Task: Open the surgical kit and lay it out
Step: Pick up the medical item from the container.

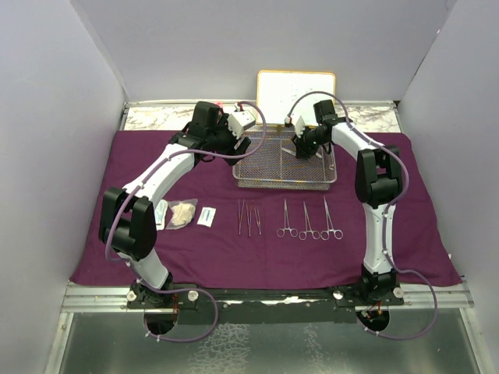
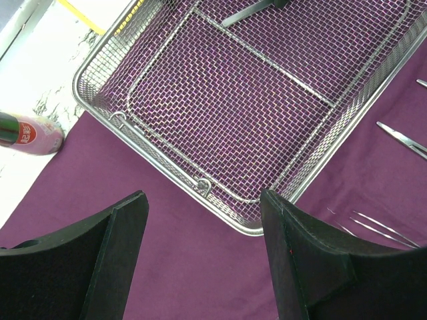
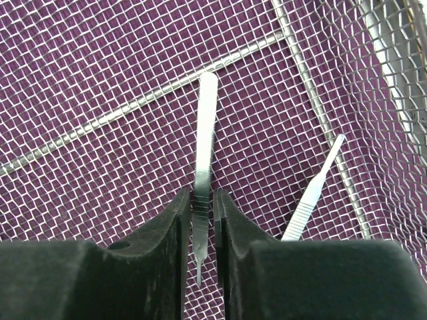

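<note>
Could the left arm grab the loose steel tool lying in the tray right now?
Probably not cleanly. The loose tool lies right beside the right gripper, which pinches the flat handle in the tray; the open left gripper hovers at the other end.

readable text: none | bottle (image 2: 30,133) pink label: white characters, blurred | white packet (image 1: 206,216): dark print, too small to read

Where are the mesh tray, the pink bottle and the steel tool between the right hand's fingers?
Tray (image 2: 233,113): left wrist view, bare mesh floor.
Bottle (image 2: 30,133): left wrist view, its pink label.
Steel tool (image 3: 203,133): right wrist view, upper half of its flat shaft.
</note>
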`<move>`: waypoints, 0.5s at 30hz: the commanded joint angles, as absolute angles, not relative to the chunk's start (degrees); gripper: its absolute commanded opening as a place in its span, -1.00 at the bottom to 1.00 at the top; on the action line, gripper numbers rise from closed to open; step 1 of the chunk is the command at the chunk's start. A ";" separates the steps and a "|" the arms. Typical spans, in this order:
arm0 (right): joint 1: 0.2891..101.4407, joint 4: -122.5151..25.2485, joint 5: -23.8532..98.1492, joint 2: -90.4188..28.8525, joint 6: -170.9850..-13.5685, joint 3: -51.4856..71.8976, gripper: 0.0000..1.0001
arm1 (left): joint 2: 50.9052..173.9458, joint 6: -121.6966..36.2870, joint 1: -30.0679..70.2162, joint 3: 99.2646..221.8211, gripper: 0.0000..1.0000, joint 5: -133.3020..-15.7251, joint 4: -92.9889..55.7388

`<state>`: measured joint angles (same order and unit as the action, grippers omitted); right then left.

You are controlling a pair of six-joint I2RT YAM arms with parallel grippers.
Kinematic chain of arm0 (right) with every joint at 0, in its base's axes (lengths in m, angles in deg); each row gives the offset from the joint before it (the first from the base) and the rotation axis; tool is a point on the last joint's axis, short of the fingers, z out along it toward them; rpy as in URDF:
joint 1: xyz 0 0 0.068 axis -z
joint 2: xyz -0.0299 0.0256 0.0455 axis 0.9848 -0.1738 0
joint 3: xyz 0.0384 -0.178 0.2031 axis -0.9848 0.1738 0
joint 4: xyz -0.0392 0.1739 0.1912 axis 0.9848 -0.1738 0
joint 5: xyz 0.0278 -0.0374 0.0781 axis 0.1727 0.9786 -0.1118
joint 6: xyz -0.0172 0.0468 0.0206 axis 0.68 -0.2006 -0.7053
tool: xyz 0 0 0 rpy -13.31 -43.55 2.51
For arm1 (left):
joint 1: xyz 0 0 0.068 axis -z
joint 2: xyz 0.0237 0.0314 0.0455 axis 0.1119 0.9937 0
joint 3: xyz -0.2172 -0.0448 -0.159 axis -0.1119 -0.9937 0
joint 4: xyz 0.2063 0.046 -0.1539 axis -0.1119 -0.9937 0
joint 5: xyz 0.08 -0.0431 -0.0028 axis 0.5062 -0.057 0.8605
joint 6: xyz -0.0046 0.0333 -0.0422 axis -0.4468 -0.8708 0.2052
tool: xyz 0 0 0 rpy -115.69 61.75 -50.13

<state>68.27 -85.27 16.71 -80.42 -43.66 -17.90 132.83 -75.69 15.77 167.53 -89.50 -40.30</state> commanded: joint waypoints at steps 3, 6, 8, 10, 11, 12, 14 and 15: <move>68.21 -87.70 19.69 -82.92 -42.32 -16.99 -0.74 | 132.00 -76.31 15.56 166.60 0.42 -91.31 -39.85; 68.26 -88.92 18.84 -82.75 -42.86 -18.56 -0.83 | 131.78 -76.44 15.56 166.38 0.42 -91.22 -39.85; 68.22 -89.72 17.86 -82.41 -43.29 -19.69 -0.88 | 131.56 -76.70 15.56 166.25 0.42 -91.07 -39.86; 68.21 -90.49 16.99 -81.78 -43.89 -20.71 -0.90 | 131.38 -76.89 15.55 166.24 0.42 -90.76 -39.87; 68.24 -90.75 16.57 -81.39 -44.14 -21.17 -0.92 | 131.27 -76.98 15.55 166.24 0.42 -90.62 -39.85; 68.22 -90.94 16.15 -80.96 -44.34 -21.41 -0.93 | 131.16 -77.08 15.59 166.24 0.42 -90.46 -39.81; 68.21 -91.18 15.15 -79.97 -44.82 -21.82 -0.96 | 131.02 -77.19 15.58 166.24 0.42 -90.35 -39.82; 68.21 -91.31 14.77 -79.52 -44.97 -21.95 -0.98 | 131.02 -77.22 15.64 166.24 0.42 -90.36 -39.87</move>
